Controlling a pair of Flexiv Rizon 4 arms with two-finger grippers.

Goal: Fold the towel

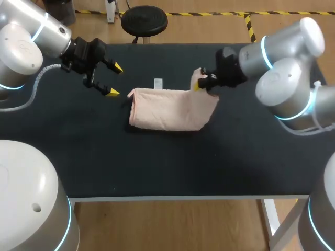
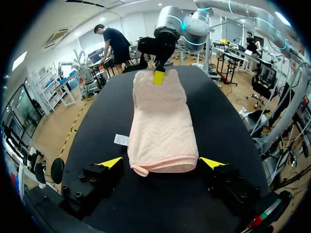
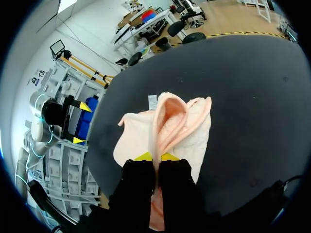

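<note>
A pink towel (image 1: 167, 109) lies folded lengthwise on the black table (image 1: 235, 157). My right gripper (image 1: 198, 83) is shut on the towel's right end and holds that end raised in a pinched fold. In the right wrist view the towel (image 3: 175, 121) bunches up between the closed yellow tips of the right gripper (image 3: 156, 157). My left gripper (image 1: 114, 79) is open just left of the towel's left end, well above the table. In the left wrist view the towel (image 2: 163, 121) stretches ahead of the left gripper (image 2: 162, 162), its near rolled edge between the wide-apart tips without touching them, and the right gripper (image 2: 159, 76) pinches the far end.
A small white label (image 1: 158, 83) lies on the table just behind the towel, also seen as the label (image 2: 121, 140) beside the towel's near end. Bare black tabletop extends in front of the towel and to both sides.
</note>
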